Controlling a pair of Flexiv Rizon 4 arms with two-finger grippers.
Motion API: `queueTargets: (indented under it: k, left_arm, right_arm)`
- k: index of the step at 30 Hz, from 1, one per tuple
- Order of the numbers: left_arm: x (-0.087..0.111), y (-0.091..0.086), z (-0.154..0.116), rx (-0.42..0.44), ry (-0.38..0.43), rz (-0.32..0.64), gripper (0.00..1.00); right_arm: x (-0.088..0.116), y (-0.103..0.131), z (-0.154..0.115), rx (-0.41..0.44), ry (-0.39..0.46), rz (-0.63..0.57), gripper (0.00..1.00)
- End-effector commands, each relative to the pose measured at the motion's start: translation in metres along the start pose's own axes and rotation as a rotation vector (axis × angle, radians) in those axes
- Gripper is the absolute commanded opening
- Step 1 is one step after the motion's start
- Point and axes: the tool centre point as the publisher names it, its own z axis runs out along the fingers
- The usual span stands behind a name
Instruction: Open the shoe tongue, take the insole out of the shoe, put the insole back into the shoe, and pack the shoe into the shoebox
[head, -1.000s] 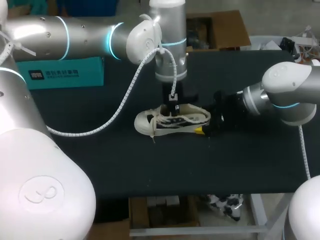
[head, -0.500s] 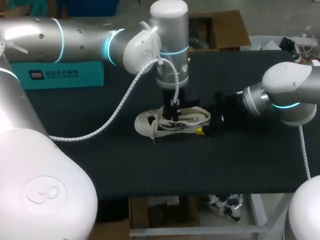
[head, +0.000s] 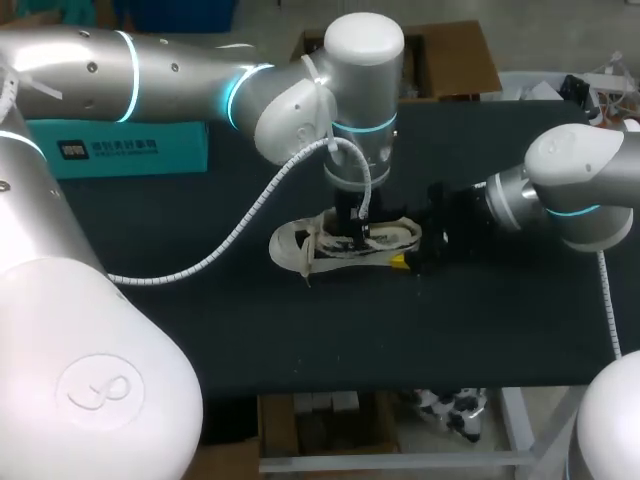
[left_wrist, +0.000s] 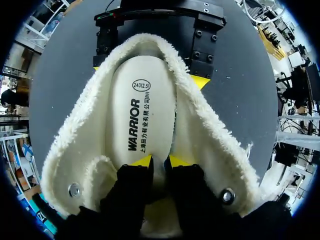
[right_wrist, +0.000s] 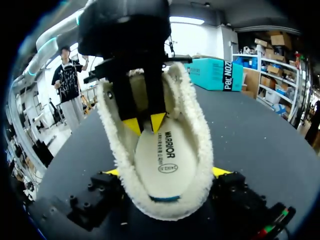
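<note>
Shoe (head: 300, 245) sits mid-table (head: 300, 340), opening up, toe towards my left side and heel towards my right. Right hand (head: 410, 250) comes in level from the right and is clamped on the heel. In the right wrist view its two yellow tips sit against the outside of the shoe (right_wrist: 200, 150), one on each side, with the fleecy collar bulging up between them, so the right hand (right_wrist: 166, 172) is grasping the shoe. The left arm drops in from above, with the left hand (head: 355, 232) down inside the opening. In the left wrist view the left hand (left_wrist: 161, 161) is right at the insole (left_wrist: 142, 115), at the forward end towards the tongue, with the fleece lining of the shoe (left_wrist: 210, 140) all round it. The right wrist view shows the same: the left hand (right_wrist: 145, 123) is low over the insole (right_wrist: 165, 150), at or just above its surface. Whether the left hand is pinching the insole or only resting on it — can't tell. The insole lies flat in the shoe bed, printed side up, heel end next to the right hand. Laces are loose over the upper. The teal shoebox (head: 120, 150) is at the far-left part of the table, well apart from the shoe — it also shows beyond the shoe in the right wrist view (right_wrist: 215, 74).
</note>
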Motion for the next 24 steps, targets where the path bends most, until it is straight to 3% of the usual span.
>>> queueTargets:
  k: [1,7,9,14,24]
  left_arm:
    - [-0.003,-0.005,0.088,-0.014,-0.085,-0.010,0.22]
    - [-0.019,-0.006,0.101,-0.040,-0.181,-0.034,0.20]
    - [-0.025,-0.006,0.106,-0.049,-0.186,-0.033,0.00]
    - [-0.031,-0.003,0.104,-0.059,-0.210,-0.035,0.00]
    - [-0.024,0.006,0.051,0.051,-0.190,-0.042,0.00]
  right_arm:
    - [-0.004,-0.006,0.005,-0.002,0.001,0.002,0.00]
    - [-0.004,-0.006,0.005,-0.002,0.001,0.002,0.00]
    - [-0.004,-0.006,0.005,-0.002,0.001,0.002,0.00]
    - [-0.004,-0.006,0.005,-0.002,0.001,0.002,0.00]
    - [-0.004,-0.006,0.005,-0.002,0.001,0.002,0.00]
